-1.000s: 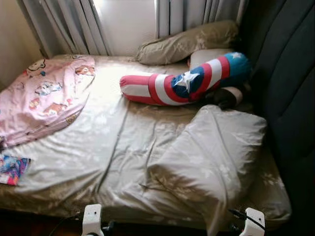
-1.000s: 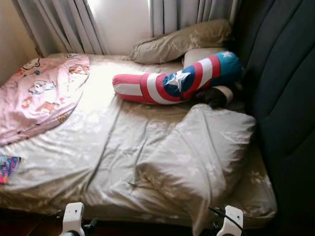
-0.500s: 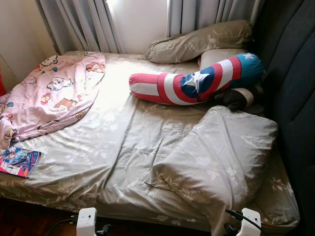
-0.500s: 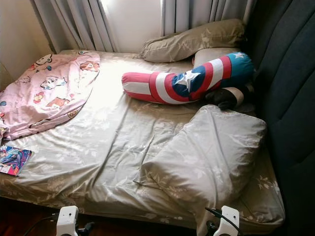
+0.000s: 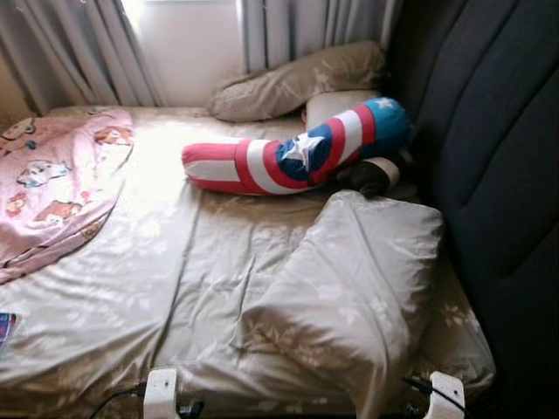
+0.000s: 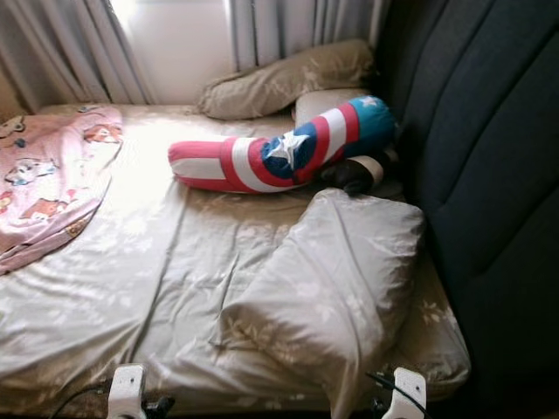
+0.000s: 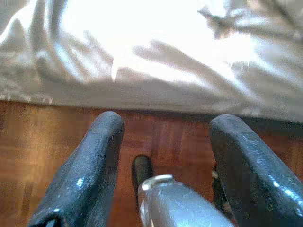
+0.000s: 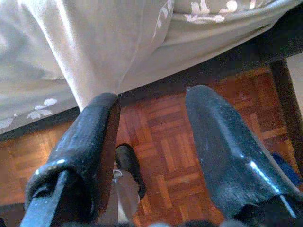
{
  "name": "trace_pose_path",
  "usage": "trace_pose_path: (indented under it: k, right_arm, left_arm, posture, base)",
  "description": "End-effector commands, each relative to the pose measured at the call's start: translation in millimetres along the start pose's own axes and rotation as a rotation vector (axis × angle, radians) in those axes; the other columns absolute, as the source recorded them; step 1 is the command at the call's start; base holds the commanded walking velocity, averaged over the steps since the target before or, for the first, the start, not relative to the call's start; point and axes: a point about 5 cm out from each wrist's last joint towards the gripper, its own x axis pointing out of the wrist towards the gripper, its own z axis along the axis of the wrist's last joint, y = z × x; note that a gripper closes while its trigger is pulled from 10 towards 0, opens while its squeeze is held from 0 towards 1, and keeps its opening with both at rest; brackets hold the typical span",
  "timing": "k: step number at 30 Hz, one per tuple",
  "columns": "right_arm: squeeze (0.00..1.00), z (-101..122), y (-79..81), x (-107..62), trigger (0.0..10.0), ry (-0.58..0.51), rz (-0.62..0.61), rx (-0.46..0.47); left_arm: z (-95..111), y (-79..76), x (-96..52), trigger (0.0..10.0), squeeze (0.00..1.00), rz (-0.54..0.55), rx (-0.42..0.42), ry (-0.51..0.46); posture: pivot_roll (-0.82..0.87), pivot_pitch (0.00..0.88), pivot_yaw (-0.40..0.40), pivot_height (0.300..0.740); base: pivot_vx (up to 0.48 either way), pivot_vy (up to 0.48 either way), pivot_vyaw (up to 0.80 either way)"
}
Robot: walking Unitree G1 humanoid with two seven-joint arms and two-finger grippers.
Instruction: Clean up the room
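1. At your far left, a pink blanket (image 5: 48, 188) lies rumpled over the left side of the bed (image 5: 175, 288), with the corner of a colourful book (image 5: 4, 325) just showing at the picture's edge near the bed's front.
2. Grey curtains (image 5: 79, 52) hang behind the bed, with a bright gap between them.
3. Your left gripper (image 7: 163, 165) hangs low over the wood floor (image 7: 28, 151), just in front of the bed's edge; its fingers are spread wide and hold nothing.
4. In the middle, a red, white and blue bolster (image 5: 293, 153) with a white star lies across the bed, and a beige pillow (image 5: 293, 83) lies behind it by the curtains.
5. Right of centre, a large pillow (image 5: 349, 288) slumps over the front edge.
6. Your right gripper (image 8: 151, 142) hangs below that drooping cloth, over the floor, fingers wide apart and empty.
7. A dark headboard (image 5: 489, 175) stands along the right side.
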Motion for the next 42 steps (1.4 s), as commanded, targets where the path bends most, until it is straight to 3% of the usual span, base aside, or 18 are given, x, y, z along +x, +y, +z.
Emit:
trace_pose_path:
  k: [1,18,23,25,27,28,29,31,33,42]
  right_arm:
    - [0.00,4.8,2.9,1.1,10.0,-0.010,0.005,-0.008]
    - [0.00,10.1,4.0,0.9,10.0,-0.074,0.010,0.044]
    - [0.00,13.4,5.7,0.2,10.0,-0.126,0.033,0.072]
    - [0.00,15.3,5.3,-0.5,10.0,-0.165,0.026,0.110]
    - [0.00,15.3,5.3,-0.5,10.0,-0.165,0.026,0.110]
    - [0.00,29.6,11.5,0.8,10.0,-0.222,0.037,0.124]
    - [0.00,29.6,11.5,0.8,10.0,-0.222,0.037,0.124]
    - [0.00,70.1,30.0,0.8,10.0,-0.381,0.075,0.131]
    - [0.00,89.7,39.7,-1.8,10.0,-0.470,0.099,0.128]
    - [0.00,114.2,47.3,-9.3,10.0,-0.614,0.160,0.090]
  left_arm:
    - [-4.5,3.7,-1.5,10.0,0.00,0.012,0.005,0.020]
    - [11.1,7.1,0.2,10.0,0.00,0.022,-0.006,-0.064]
    - [43.2,17.6,1.2,10.0,0.00,0.041,-0.044,-0.213]
    - [74.3,20.7,0.7,10.0,0.00,0.039,-0.059,-0.351]
    - [74.3,20.7,0.7,10.0,0.00,0.039,-0.059,-0.351]
    - [85.0,18.9,0.5,10.0,0.00,0.034,-0.053,-0.397]
    - [85.0,18.9,0.5,10.0,0.00,0.034,-0.053,-0.397]
    - [108.5,9.4,-0.6,10.0,0.00,0.000,-0.020,-0.499]
    - [121.3,-0.9,-1.5,10.0,0.00,-0.034,-0.004,-0.560]
    - [139.4,-30.2,-6.0,10.0,0.00,-0.132,0.057,-0.680]
  posture:
    - [-0.05,0.006,-0.004,0.740]
    - [-0.04,0.034,-0.006,0.740]
    - [-0.04,0.057,-0.001,0.740]
    - [-0.03,0.078,-0.002,0.740]
    - [-0.03,0.078,-0.002,0.740]
    - [-0.02,0.092,-0.001,0.740]
    - [-0.02,0.092,-0.001,0.740]
    - [-0.03,0.127,0.000,0.740]
    - [-0.04,0.146,0.003,0.740]
    - [-0.06,0.166,0.008,0.740]
  base:
    - [0.330,0.000,0.00]
    - [0.036,0.000,0.00]
    - [0.000,0.000,0.00]
    - [0.000,0.000,0.00]
    - [0.000,0.000,0.00]
    - [0.000,0.000,0.00]
    - [0.000,0.000,0.00]
    - [0.000,0.000,0.00]
    - [0.000,0.000,0.00]
    - [0.000,0.000,0.00]
